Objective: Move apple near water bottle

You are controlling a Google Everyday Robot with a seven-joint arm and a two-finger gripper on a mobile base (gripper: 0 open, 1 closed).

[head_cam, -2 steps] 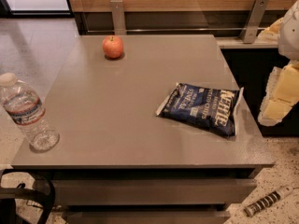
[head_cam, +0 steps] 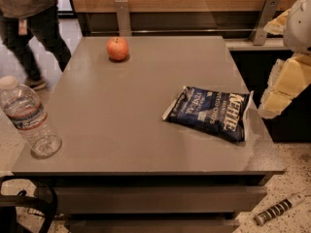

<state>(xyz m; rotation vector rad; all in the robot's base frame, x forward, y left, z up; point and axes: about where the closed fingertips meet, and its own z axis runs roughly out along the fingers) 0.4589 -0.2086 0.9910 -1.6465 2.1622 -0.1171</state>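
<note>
Camera view, one moment, items as found.

1. Table (head_cam: 121, 130): grey, flat-topped, with shelves or drawers below its front edge.
2. Apple (head_cam: 117, 48): red-orange, resting on the far part of the tabletop, left of centre, close to the back edge. Nothing touches it.
3. Water bottle (head_cam: 29, 118): clear ribbed plastic with a white cap and a red, white and blue label. It stands upright at the near left corner of the table, well apart from the apple.
4. Chip bag (head_cam: 209, 111): dark blue, lying flat on the right half of the table, near the right edge.
5. Gripper (head_cam: 278, 95): cream-coloured, hanging at the right border of the view, off the table and just beside the chip bag's right end. It points down and to the left and holds nothing. It is well apart from the apple. Much of it is cut off by the frame, but it is fully open.
6. Arm (head_cam: 299, 23): a white rounded segment above the gripper, at the upper right, angled downward; most of it is out of view.
7. Person (head_cam: 34, 18): dark trousers and a badge, walking beyond the table's far left corner.
8. Striped rod (head_cam: 278, 210): possibly a tool, on the speckled floor at lower right.
</note>
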